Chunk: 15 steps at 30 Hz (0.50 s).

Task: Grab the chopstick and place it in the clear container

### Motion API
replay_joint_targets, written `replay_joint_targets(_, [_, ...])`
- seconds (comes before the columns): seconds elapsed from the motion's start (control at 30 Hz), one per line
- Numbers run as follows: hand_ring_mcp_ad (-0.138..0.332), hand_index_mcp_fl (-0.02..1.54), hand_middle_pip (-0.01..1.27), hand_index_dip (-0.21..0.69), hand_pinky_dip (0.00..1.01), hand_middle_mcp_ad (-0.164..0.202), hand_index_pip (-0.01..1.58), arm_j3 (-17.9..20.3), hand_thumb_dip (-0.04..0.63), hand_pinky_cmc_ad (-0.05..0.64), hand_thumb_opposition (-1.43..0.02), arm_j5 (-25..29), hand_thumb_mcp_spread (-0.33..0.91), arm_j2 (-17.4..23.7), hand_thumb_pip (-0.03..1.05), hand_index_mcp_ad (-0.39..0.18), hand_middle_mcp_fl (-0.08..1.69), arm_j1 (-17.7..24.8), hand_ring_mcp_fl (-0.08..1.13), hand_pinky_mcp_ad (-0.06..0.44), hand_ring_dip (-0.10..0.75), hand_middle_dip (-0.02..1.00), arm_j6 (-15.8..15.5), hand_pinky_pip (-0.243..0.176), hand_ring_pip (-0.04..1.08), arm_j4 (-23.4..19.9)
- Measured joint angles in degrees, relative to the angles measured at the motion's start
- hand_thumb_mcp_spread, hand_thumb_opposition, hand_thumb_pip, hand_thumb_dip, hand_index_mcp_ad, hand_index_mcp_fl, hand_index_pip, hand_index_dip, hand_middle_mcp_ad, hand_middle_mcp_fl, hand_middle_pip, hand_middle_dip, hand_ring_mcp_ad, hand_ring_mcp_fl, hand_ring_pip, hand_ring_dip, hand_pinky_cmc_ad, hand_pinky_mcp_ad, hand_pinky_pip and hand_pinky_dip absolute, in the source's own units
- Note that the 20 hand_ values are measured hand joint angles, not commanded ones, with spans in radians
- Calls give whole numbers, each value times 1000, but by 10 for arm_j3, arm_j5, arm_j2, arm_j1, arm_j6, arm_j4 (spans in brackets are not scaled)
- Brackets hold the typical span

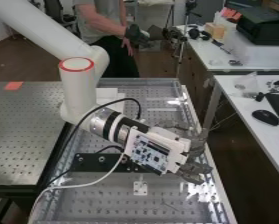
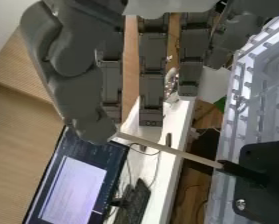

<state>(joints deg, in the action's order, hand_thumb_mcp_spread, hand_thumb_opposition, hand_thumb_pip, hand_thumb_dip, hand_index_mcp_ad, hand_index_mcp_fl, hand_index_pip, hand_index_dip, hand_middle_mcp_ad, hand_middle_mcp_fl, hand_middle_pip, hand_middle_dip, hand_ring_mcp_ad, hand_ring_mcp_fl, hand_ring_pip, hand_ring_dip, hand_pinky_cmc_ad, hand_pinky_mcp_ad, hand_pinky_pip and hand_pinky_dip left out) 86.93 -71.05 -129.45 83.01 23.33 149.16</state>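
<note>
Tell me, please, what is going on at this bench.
The white robot arm has its dark grey hand out by the edge of the bench. One end of a pale chopstick is right at the hand, though I can't tell whether it is gripped. Its other end meets a dark piece by a black plate; it isn't in a container yet.

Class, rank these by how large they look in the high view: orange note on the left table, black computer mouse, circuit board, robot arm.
1. Robot arm
2. Circuit board
3. Black computer mouse
4. Orange note
</note>
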Motion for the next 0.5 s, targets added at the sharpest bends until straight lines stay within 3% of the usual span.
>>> replay_joint_targets(0.5, [188,670,426,94,190,77,857,-10,325,353,-829,-3,579,-6,562,-188,803,1,442,164,332,635,-5,-37,73,9])
